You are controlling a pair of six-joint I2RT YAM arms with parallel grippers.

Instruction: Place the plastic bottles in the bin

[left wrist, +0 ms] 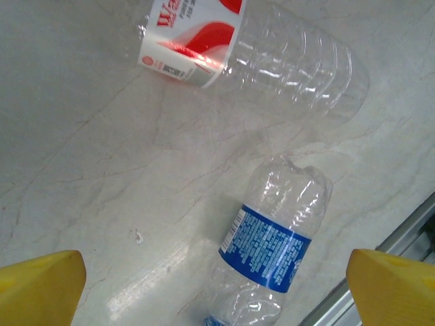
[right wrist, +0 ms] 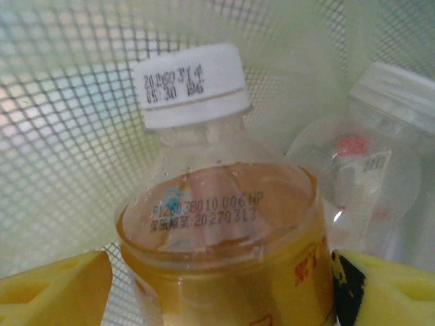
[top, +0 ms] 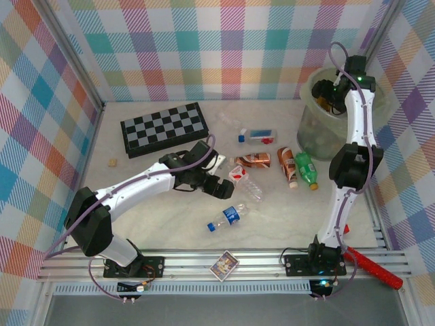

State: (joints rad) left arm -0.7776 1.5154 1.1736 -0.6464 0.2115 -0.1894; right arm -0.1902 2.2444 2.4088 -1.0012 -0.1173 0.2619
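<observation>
Most of the pale marbled table (top: 156,224) lies bare. At its far right corner stands the tall translucent pale-green bin (top: 309,129). The right arm arches over the bin's rim, so the right gripper (top: 333,92) hangs inside. In the right wrist view its yellow fingers (right wrist: 54,288) let go of an amber drink bottle (right wrist: 224,231) with a white cap and yellow label, upright against the meshed wall. A clear white-capped bottle (right wrist: 377,170) lies behind it in the bin.

The left arm stretches toward mid-table, where the left gripper (top: 219,187) hovers. The left wrist view shows its yellow fingertips (left wrist: 37,288) spread wide, holding nothing, above the blue-labelled clear bottle (top: 228,217). The red-and-white-labelled clear bottle (top: 246,182) lies just beyond that one.

A black-and-grey chequered board (top: 163,128) sits at the far left. Between the board and the bin lie four more bottles:
- a copper-labelled brown bottle (top: 253,159)
- a reddish-brown bottle (top: 288,165)
- a green bottle (top: 306,170) beside the reddish-brown one
- a blue-capped clear bottle (top: 258,136) farther back

A red bar (top: 370,267) rests on the near rail at the right. A colourful card box (top: 225,265) sits on that rail between the arm bases. A tiny tan cube (top: 113,162) lies near the left wall.
</observation>
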